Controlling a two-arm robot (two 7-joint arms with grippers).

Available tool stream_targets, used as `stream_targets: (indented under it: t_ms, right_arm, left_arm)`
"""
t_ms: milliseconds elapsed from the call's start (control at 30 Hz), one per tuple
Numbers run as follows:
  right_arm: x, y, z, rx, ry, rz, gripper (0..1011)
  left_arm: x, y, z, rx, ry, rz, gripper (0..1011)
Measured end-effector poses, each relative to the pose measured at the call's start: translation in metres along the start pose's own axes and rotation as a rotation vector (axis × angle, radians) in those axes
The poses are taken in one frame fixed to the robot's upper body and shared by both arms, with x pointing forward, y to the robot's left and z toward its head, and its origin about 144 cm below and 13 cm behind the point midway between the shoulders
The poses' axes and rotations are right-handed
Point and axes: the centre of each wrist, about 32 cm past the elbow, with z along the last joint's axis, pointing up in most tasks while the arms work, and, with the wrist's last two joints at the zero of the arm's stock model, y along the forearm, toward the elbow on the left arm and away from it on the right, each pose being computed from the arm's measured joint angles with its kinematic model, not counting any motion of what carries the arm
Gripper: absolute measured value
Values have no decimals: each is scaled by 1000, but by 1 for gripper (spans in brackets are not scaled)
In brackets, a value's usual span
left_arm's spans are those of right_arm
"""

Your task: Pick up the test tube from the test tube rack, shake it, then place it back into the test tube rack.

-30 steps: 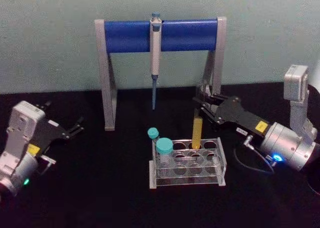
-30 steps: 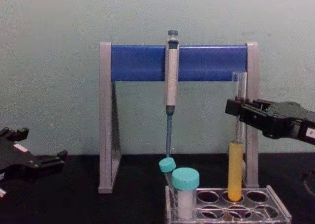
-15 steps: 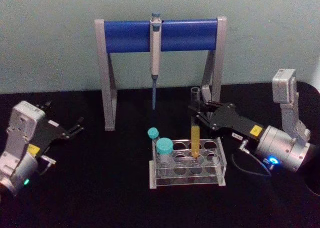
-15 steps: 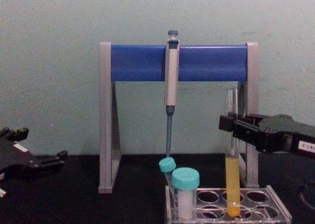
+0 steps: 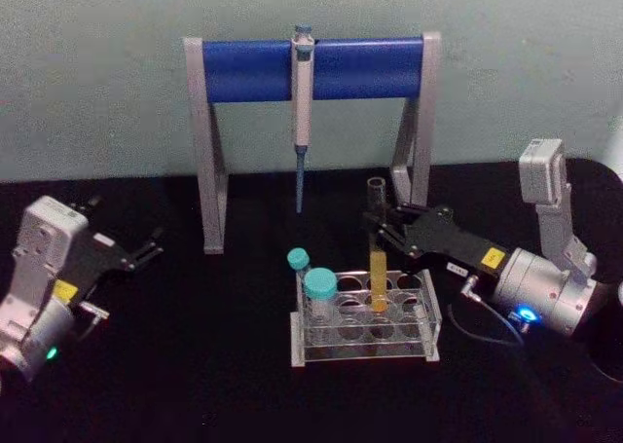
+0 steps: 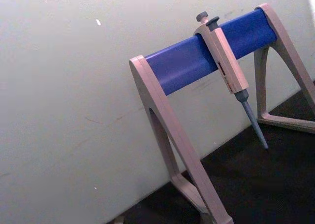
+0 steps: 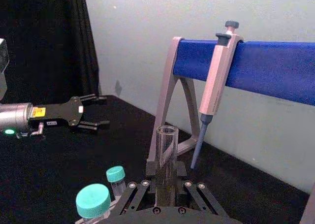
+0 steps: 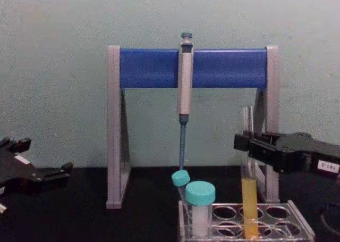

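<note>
Where the right arm reaches in low from the right side of the head view, the right hand (image 5: 376, 225) is closed on the test tube (image 5: 377, 268) and grips its clear upper part a little under the open mouth. The tube stands nearly upright. Its yellow lower end is down in a hole of the test tube rack (image 5: 365, 350); I cannot tell which row. Two teal-capped tubes (image 5: 319, 285) stand at the left end of the rack, apart from the test tube. Behind the rack is the pipette stand (image 5: 243, 70), with a pipette (image 5: 303, 102) hanging from its blue bar; the right leg of the stand is close behind the right hand. The left hand (image 5: 146, 246) is parked far at the left over the black tabletop (image 5: 195, 365).

From the chest view, the right hand (image 8: 245, 144) comes level from the right edge and holds the tube (image 8: 249, 205) above the liquid. The yellow part passes through the top plate of the rack (image 8: 297, 223). Free room lies left of the rack, and above the tube up to the blue bar.

At the left wrist view, the stand (image 6: 197, 61) and the pipette (image 6: 229, 71) are seen before a pale wall (image 6: 74, 86).

At the right wrist view, the tube (image 7: 166, 145) rises between the two closed fingers (image 7: 151, 167). The left hand (image 7: 98, 111) is well apart, its fingers spread with nothing between them.
</note>
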Motion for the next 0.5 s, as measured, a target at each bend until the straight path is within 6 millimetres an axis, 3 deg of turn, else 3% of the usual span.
stream_targets:
  t_ms: [500]
  right_arm:
    - [1,1,-4,-24,12,3,229]
  left_arm:
    - [0,0,0,0,0,0,1001]
